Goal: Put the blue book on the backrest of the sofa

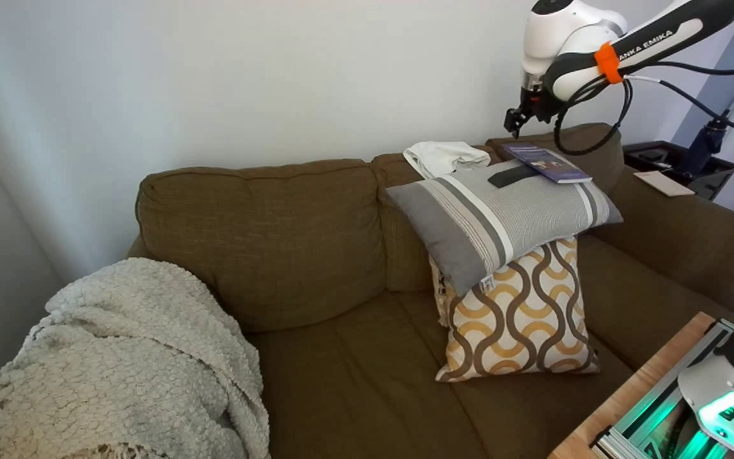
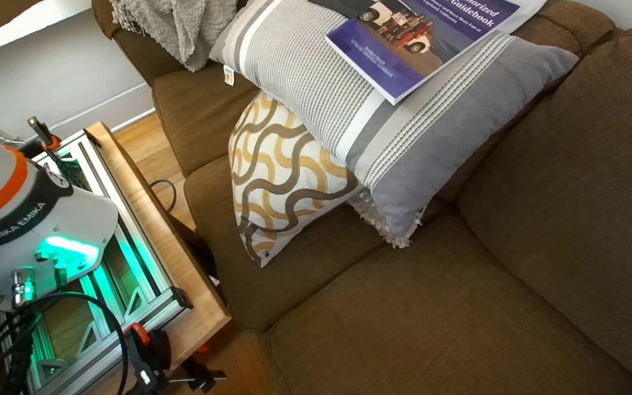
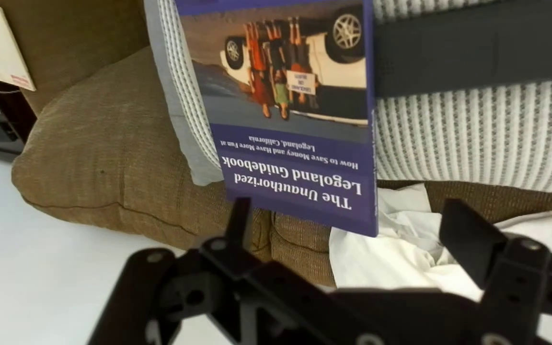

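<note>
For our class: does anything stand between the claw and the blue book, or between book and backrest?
Nothing visible stands between the open claw and the blue book. A white cloth lies over part of the backrest nearby, possibly in the way.

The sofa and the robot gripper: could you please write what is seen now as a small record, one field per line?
Gripper: open, holding nothing
Blue book: cover up, lying on the striped pillow, one end past the pillow's edge
Backrest: goal for the book; not placed there yet
White cloth: on top of the backrest
Wavy-patterned pillow: partly covered by the striped pillow
Blanket: fluffy, over one end of the sofa
Dark strip: on the striped pillow, next to the book; I cannot tell what it is
</note>
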You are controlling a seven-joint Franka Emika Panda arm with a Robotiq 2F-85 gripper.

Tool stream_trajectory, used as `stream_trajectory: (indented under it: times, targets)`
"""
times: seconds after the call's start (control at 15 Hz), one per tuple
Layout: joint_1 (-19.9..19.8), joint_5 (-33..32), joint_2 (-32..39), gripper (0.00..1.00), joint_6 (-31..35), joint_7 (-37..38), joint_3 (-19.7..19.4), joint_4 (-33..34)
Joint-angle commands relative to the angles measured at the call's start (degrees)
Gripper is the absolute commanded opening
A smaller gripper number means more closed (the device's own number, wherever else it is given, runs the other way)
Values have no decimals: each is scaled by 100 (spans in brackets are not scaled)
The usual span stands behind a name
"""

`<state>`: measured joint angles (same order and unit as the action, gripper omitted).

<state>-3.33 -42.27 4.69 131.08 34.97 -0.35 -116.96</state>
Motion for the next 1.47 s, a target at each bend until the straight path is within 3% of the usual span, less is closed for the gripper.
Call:
stream_trajectory:
  times: [0.0, 0.4, 0.87, 1.0, 1.07, 1.4]
  targets:
    - [190, -269, 791, 100, -214, 335, -147, 663]
    - [486, -521, 1770, 100, -551, 631, -512, 1442]
    - [696, -680, 2275, 99, -1243, 868, -797, 1676]
    - [806, -1078, 2328, 74, -1463, 1230, -923, 1728]
    - [841, -1271, 2336, 70, -1583, 1395, -942, 1731]
    - [899, -2097, 2289, 30, -2197, 1931, -806, 1670]
